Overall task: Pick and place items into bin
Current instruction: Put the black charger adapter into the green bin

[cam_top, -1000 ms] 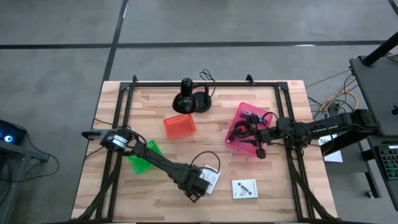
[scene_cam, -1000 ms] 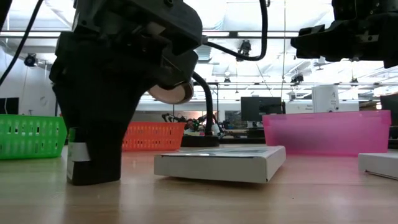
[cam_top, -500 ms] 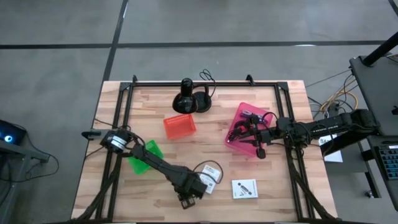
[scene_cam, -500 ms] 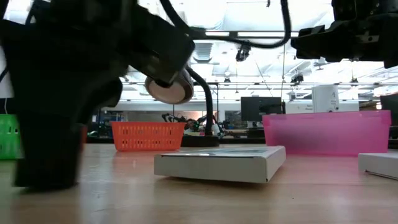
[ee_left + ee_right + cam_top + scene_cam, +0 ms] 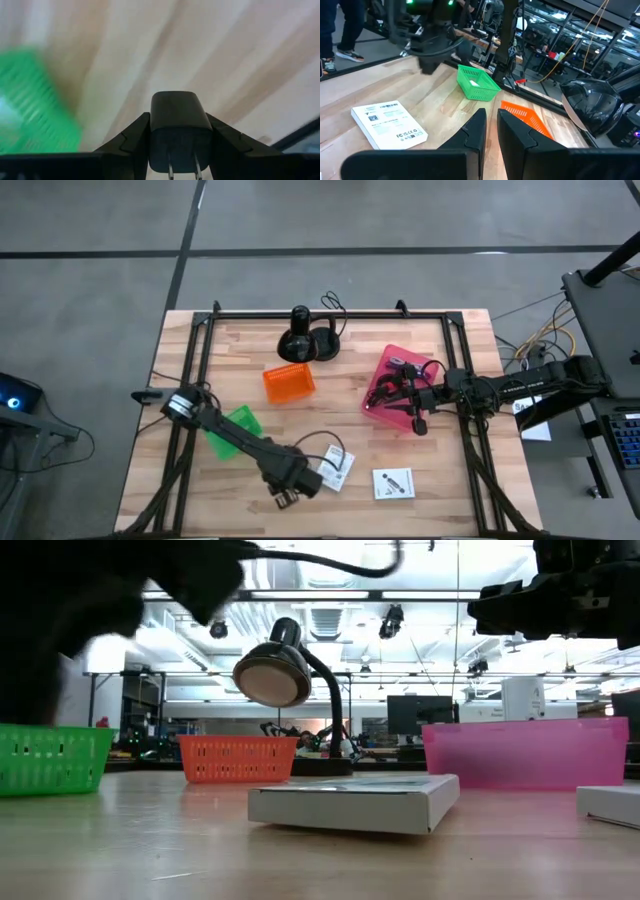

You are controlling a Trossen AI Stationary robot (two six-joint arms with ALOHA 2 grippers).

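Observation:
My left gripper (image 5: 283,498) hangs over the table's near edge, left of a white printed card (image 5: 335,468), shut on a tiny black cube (image 5: 177,112) with two metal prongs. A thin black cable (image 5: 322,448) loops at that card's far side. A second white card (image 5: 393,482) lies flat further right. My right gripper (image 5: 385,393) waits over the pink bin (image 5: 400,365), shut on nothing (image 5: 490,131). My left gripper pinches the black cube by its two opposite sides (image 5: 153,134) between its two fingers (image 5: 131,142). The fingers point steeply down from above. The cube is lifted clear of the table, its prongs (image 5: 170,162) turned back toward the wrist.
A green bin (image 5: 232,430) stands under the left arm, an orange bin (image 5: 288,381) farther back and a black lamp (image 5: 300,335) with its cord at the far edge. Bare wood lies along the near left.
My left gripper has risen off the table beside the white card and swung toward the table's left, tipping and rolling as it went. In the low view it has lifted out of the foreground.

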